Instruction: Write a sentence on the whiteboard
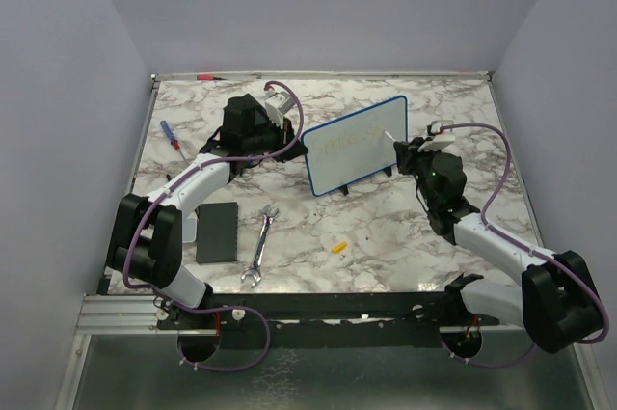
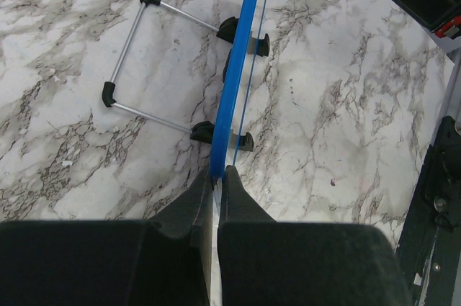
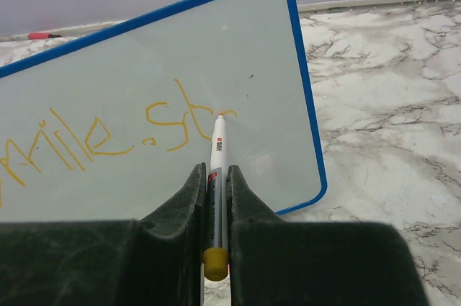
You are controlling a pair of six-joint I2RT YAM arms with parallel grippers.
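Whiteboard (image 1: 355, 145) standing upright on its feet mid-worktop (image 1: 405, 236), its long axis running from near-left to far-right in the top view and its white face turned toward the right arm (image 1: 482, 236). The sentence (image 3: 101, 137) is part written in yellow. The legible letters read "mile. st", and the last stroke ends at the tip of the pen (image 3: 218, 144), which touches the face as far as I can tell from the right wrist view. The right jaws are closed on the pen barrel. Its long axis runs straight out from between them toward the board, with the yellow end-cap nearest the camera. The relation I steer by: bare board lies to the right of the tip, between it and the right edge of the blue frame. I therefore judge that the coming strokes must travel rightward along the board's long axis, with limited room remaining on this line. The left jaws are closed on the frame at the board's left end, seen edge-on from the left wrist, where a wire stand (image 2: 130, 61) reaches out over the worktop on one side; I read this as the steadying grip. The right arm is the nearer to the writing face. Lying apart on the worktop are a wrench (image 1: 260, 246), a black pad (image 1: 217, 232), a yellow cap (image 1: 338, 247) and a screwdriver (image 1: 172, 138).
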